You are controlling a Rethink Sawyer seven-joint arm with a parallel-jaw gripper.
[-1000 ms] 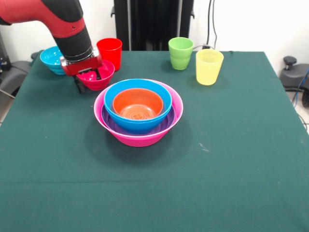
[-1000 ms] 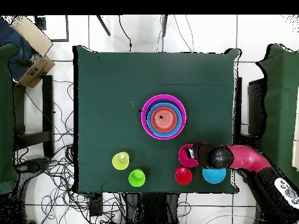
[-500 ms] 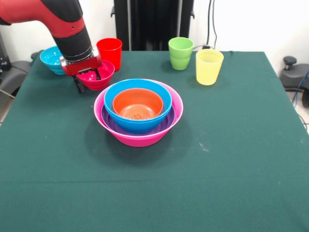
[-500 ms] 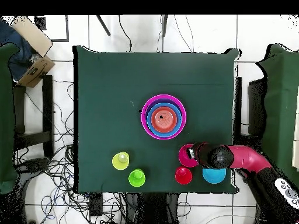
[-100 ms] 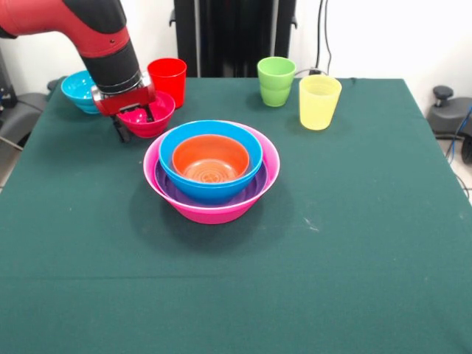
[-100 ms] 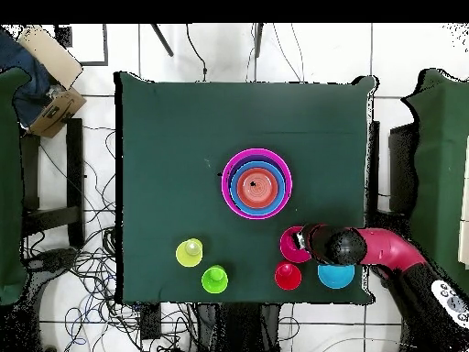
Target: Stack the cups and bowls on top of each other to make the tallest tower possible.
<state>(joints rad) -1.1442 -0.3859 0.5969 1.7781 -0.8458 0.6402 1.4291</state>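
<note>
The tower is a pink bowl (image 5: 212, 212) holding a purple bowl (image 5: 247, 192), a blue bowl (image 5: 214, 189) and an orange bowl (image 5: 211, 159), at mid table. My gripper (image 5: 136, 123) hangs over the magenta-red bowl (image 5: 161, 118) behind and left of the tower. It is open, with one finger outside the bowl's left rim and one inside. In the overhead view the gripper (image 6: 300, 242) covers part of that bowl (image 6: 289, 247). A cyan bowl (image 5: 74, 87) sits at the far left. The red cup (image 5: 169, 77), green cup (image 5: 276, 81) and yellow cup (image 5: 319, 102) stand upright at the back.
The green cloth-covered table (image 5: 354, 243) carries nothing in its near half. The red cup stands just behind the magenta-red bowl, and the cyan bowl lies close behind the arm (image 5: 103, 44). A cardboard box (image 6: 50, 69) lies off the table.
</note>
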